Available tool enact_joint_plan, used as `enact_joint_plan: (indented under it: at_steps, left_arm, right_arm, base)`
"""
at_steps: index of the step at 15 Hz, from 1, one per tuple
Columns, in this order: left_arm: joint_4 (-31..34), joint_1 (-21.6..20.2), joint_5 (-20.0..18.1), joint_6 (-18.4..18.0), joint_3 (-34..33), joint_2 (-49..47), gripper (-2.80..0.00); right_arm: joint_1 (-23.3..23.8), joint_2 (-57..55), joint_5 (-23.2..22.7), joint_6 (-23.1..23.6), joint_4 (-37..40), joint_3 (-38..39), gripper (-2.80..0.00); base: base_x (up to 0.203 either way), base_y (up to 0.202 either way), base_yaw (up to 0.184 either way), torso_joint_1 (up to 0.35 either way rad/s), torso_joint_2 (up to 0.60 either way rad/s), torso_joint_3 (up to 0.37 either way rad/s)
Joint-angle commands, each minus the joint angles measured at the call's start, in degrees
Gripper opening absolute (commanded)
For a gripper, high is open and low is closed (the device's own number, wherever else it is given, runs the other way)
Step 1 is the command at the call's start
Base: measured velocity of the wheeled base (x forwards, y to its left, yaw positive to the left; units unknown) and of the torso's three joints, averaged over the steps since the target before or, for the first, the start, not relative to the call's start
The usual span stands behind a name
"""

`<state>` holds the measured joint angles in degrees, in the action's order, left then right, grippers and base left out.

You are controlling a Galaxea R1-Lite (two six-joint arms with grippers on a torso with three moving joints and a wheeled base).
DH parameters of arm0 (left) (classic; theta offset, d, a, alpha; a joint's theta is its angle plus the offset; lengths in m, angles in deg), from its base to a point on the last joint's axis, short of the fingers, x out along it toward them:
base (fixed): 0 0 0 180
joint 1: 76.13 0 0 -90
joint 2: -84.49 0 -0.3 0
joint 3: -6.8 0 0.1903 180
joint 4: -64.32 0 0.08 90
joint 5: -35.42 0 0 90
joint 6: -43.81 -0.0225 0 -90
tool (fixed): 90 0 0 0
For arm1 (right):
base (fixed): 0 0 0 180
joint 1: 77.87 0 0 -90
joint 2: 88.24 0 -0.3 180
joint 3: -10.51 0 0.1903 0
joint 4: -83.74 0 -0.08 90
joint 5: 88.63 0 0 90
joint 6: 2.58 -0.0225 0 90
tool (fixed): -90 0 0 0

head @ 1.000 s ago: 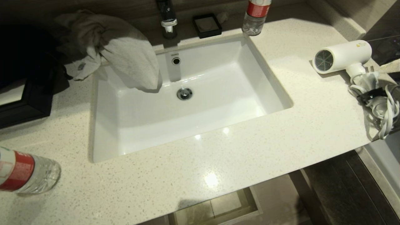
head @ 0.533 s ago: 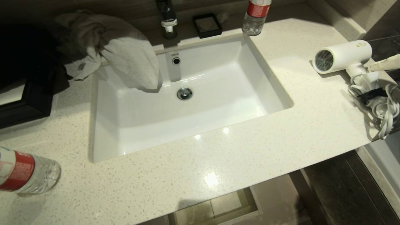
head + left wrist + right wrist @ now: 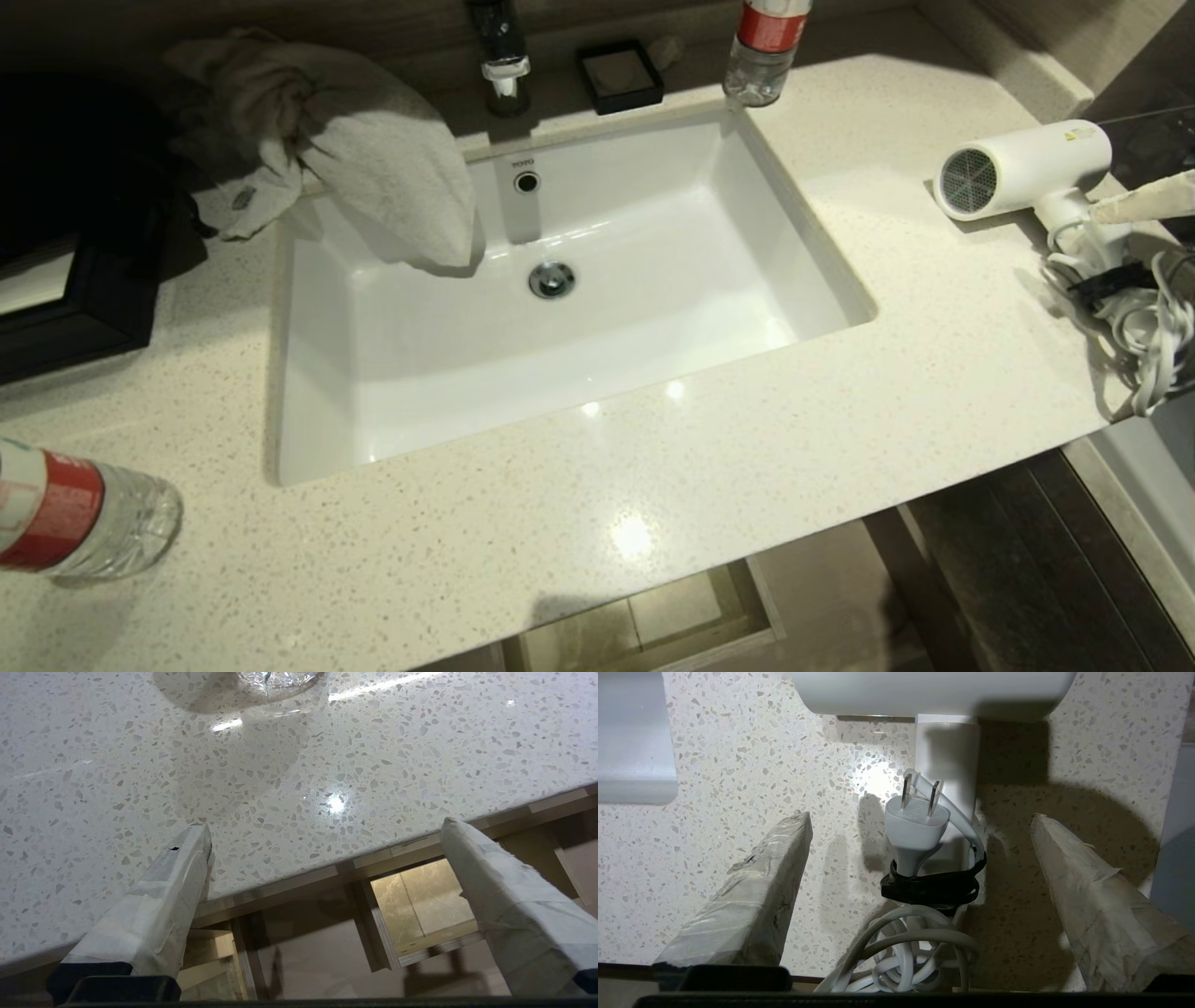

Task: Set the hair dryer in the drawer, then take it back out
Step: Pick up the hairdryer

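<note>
- Lying at three o'clock on the countertop (image 3: 653, 485), the hair dryer (image 3: 1022, 168) rests beside its bundled cord (image 3: 1134, 327); the drawer (image 3: 653, 621) stands open at six o'clock below.
- Left gripper (image 3: 322, 840): fingers spread, empty, over the counter edge.
- Right gripper (image 3: 920, 830): fingers spread astride the handle (image 3: 945, 746) and plug (image 3: 915, 826); closing here could pinch the cord and slip.

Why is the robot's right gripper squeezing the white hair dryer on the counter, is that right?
Not quite. The right wrist view shows the right gripper open, its fingers apart on either side of the white hair dryer, not squeezing it. The dryer does lie on the counter.
</note>
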<state>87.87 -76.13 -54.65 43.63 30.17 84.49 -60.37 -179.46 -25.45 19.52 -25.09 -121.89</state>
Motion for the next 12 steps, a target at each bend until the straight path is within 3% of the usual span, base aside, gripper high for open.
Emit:
enact_joint_plan:
  at_steps: [1,12]
  left_arm:
    - [-0.1,0.0,0.0,0.0,0.0,0.0,0.0]
    - [-0.1,0.0,0.0,0.0,0.0,0.0,0.0]
  right_arm:
    - [0.0,-1.3,-0.2,0.1,0.3,-0.4,0.0]
    - [-0.3,-3.6,-0.3,1.5,0.4,-0.5,0.0]
  base:
    - [0.0,0.0,0.0,0.0,0.0,0.0]
    - [0.0,0.0,0.0,0.0,0.0,0.0]
